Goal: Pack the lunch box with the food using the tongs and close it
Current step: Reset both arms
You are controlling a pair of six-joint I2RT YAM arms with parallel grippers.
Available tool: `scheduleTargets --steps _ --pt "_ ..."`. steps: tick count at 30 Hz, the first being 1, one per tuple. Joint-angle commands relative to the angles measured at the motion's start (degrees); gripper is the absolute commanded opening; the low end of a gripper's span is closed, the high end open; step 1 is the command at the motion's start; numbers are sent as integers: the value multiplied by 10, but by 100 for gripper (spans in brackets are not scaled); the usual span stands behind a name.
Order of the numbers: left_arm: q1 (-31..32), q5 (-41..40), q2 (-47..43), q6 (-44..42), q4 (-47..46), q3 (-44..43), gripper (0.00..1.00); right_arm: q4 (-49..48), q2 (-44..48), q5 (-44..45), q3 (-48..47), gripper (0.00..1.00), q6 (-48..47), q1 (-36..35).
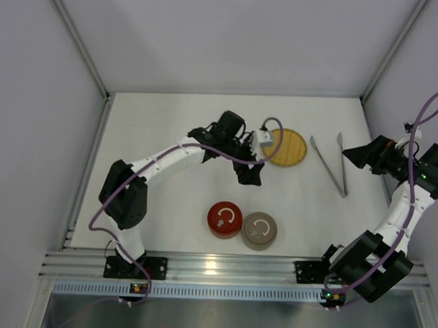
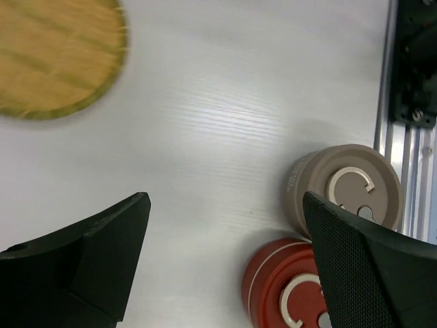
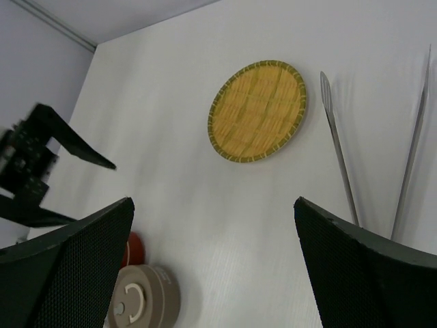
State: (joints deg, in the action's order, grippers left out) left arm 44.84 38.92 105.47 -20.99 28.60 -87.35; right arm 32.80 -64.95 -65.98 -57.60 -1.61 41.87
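The slim silver tongs point(image 1: 327, 165) lie on the table right of a round woven yellow plate point(image 1: 288, 147), joined end toward me; they also show in the right wrist view, tongs point(image 3: 339, 147). The lunch box shows as two round lidded containers near the front edge, one red point(image 1: 224, 219) and one beige point(image 1: 259, 230), side by side and touching. My left gripper point(image 1: 250, 172) hangs open just left of the plate, above bare table point(image 2: 227, 201), holding nothing. My right gripper point(image 1: 357, 156) stands open right of the tongs, also empty point(image 3: 213, 201). No food is in view.
The woven plate point(image 2: 54, 55) is bare. The grey side and back walls enclose the table. An aluminium rail point(image 1: 222, 268) runs along the front edge just in front of the two containers point(image 2: 348, 188).
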Motion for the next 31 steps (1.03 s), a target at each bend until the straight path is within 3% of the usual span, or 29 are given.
scheduleTargets --steps 1,6,9,13,16,18,24,31 --pt "-75 -18 -96 168 -32 -18 98 71 -18 30 -49 99 -87 -28" --pt "-186 -59 -155 226 32 16 98 89 -41 126 -65 99 -117 -126" --pt "-309 -59 -170 226 71 55 98 85 -46 192 -66 100 -131 -194" --pt "-422 -2 -182 183 110 102 98 73 -48 249 -54 99 -139 -249" --pt "-472 -26 -210 141 105 157 98 53 -46 301 -36 99 -149 -281" --pt "-482 -74 -245 120 80 206 98 12 -34 349 14 99 -153 -299" --pt "-481 -156 -328 99 45 287 98 -19 -25 376 73 99 -168 -314" --pt "-481 -166 -361 109 35 307 98 -30 -11 388 102 99 -169 -334"
